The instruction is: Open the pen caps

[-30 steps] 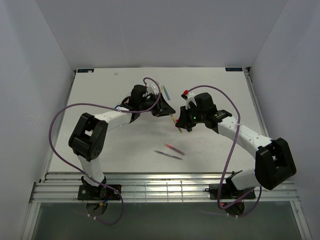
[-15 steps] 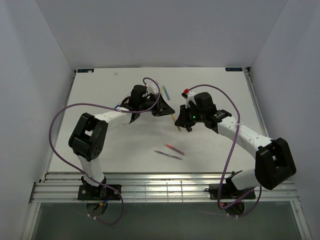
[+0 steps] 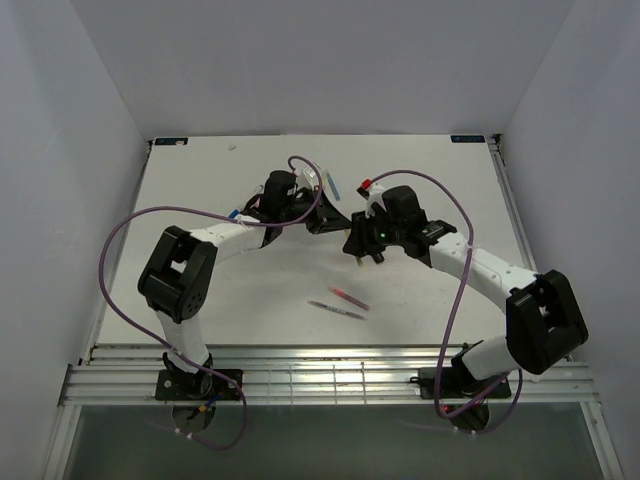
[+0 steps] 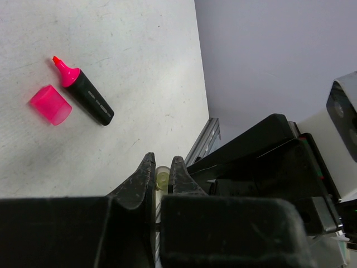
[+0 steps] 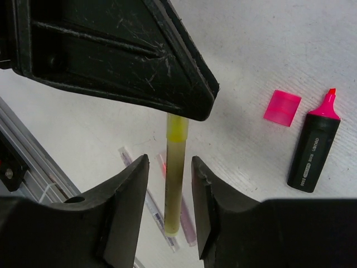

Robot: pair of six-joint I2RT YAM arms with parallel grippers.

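Two robot arms meet over the middle of a white bench (image 3: 200,180). The left hand (image 4: 162,168) is closed tight on the top end of a yellow pen (image 5: 175,184), held in the air between the arms. Just below those fingers we see a brighter short piece, likely its yellow cap (image 5: 177,127). The right hand (image 5: 168,162) sits partly open astride the barrel, with a gap on each side. We judge the next move is for it to close, then both pull apart along the pen. A pink highlighter (image 4: 89,99) lies uncapped, its pink cap (image 4: 50,104) just beside it
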